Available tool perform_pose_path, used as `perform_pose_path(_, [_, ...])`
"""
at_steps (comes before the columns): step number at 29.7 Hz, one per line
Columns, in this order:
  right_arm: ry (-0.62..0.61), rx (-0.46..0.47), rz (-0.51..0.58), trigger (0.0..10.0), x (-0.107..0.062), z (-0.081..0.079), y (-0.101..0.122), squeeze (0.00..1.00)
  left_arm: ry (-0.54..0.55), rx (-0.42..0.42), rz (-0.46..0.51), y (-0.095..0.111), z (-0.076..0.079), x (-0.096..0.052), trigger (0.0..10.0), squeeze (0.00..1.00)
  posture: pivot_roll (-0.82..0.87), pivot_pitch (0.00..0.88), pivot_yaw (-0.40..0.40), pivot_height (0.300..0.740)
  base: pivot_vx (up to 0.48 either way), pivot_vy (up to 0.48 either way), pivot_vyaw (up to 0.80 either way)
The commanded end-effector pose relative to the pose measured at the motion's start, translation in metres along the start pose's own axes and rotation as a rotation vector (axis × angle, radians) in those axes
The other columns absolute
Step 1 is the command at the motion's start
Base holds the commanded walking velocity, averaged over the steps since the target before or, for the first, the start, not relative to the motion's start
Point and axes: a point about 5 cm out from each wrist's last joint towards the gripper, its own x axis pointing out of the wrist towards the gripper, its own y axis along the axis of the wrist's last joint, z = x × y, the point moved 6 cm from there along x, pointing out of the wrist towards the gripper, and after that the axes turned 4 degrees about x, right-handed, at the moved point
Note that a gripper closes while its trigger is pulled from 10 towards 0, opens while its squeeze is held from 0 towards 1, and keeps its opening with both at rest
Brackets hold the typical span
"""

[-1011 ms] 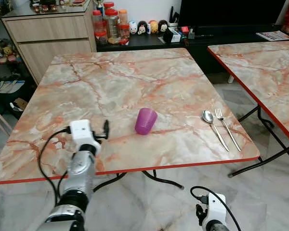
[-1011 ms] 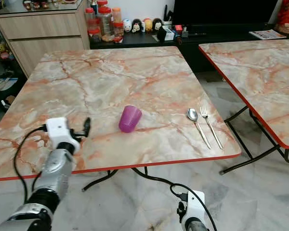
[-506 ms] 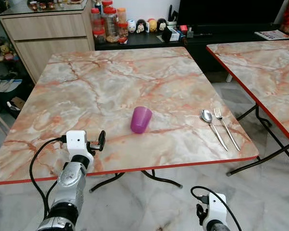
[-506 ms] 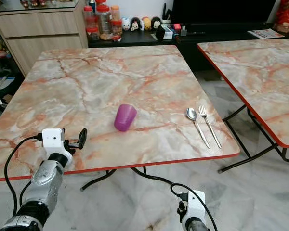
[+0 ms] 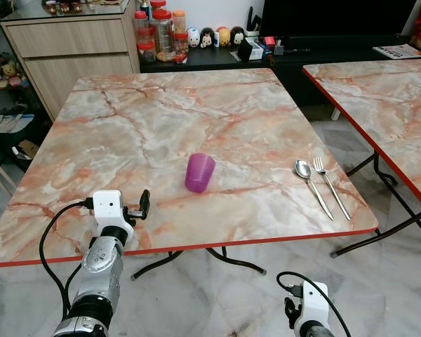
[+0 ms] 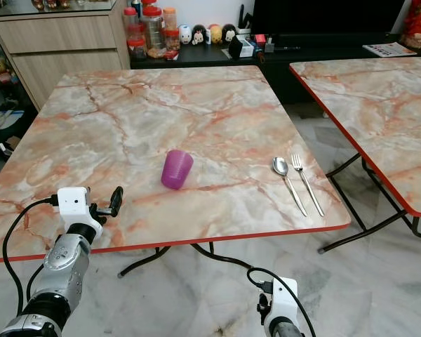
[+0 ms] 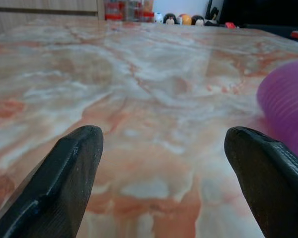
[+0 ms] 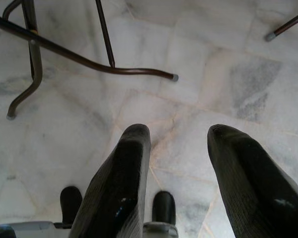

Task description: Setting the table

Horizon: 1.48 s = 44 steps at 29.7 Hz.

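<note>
A purple cup (image 5: 199, 173) lies on its side on the marble bench (image 5: 161, 119), spoon (image 5: 311, 186) and fork (image 5: 331, 187) well apart from it. The left gripper (image 5: 142, 205) hovers near it, fingers apart and empty. The right gripper (image 8: 176, 173) hangs spread over the floor.

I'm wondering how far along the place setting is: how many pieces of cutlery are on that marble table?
2. A spoon and a fork lie side by side near the table's front right corner, to the right of the purple cup.

The desk (image 5: 161, 119) is pink-and-cream marble pattern with a red edge. The cup (image 5: 199, 173) is purple, the spoon (image 5: 309, 181) and fork (image 5: 329, 184) silver, the floor (image 5: 217, 295) pale grey marble.
</note>
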Motion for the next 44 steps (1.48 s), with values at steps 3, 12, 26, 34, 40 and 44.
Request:
perform_pose_path(3, [-0.003,0.011,0.001,10.0,0.0,0.001,0.0,0.0,0.012,0.003,0.025,0.009,-0.003,0.005,10.0,0.0,0.02,0.0,-0.016,0.74,0.356,0.0,0.0])
perform_pose_path(12, [0.001,0.01,0.002,10.0,0.0,0.0,0.001,0.0,0.016,-0.005,0.028,0.01,-0.002,0.005,10.0,0.0,0.02,0.0,-0.02,0.74,0.382,0.0,0.0])
perform_pose_path(26, [0.006,-0.004,-0.012,10.0,0.0,-0.002,-0.002,0.0,0.054,-0.012,0.054,0.016,-0.013,0.005,10.0,0.0,0.02,0.0,-0.02,0.74,0.349,0.0,0.0])
perform_pose_path(34, [0.006,-0.004,-0.017,10.0,0.0,-0.002,-0.004,0.0,0.088,-0.011,0.076,0.025,-0.022,0.007,10.0,0.0,0.02,0.0,-0.018,0.74,0.0,0.0,0.0])
perform_pose_path(40, [0.008,-0.005,-0.024,10.0,-0.001,-0.002,-0.006,0.0,0.114,0.037,0.127,0.053,-0.036,0.012,10.0,0.0,0.03,0.0,-0.019,0.74,0.0,0.0,0.0])
perform_pose_path(44, [0.014,-0.009,-0.031,10.0,-0.001,-0.004,-0.008,0.0,0.065,0.147,0.138,0.073,-0.035,0.018,10.0,0.0,0.04,0.0,-0.02,0.74,0.0,0.0,0.0])
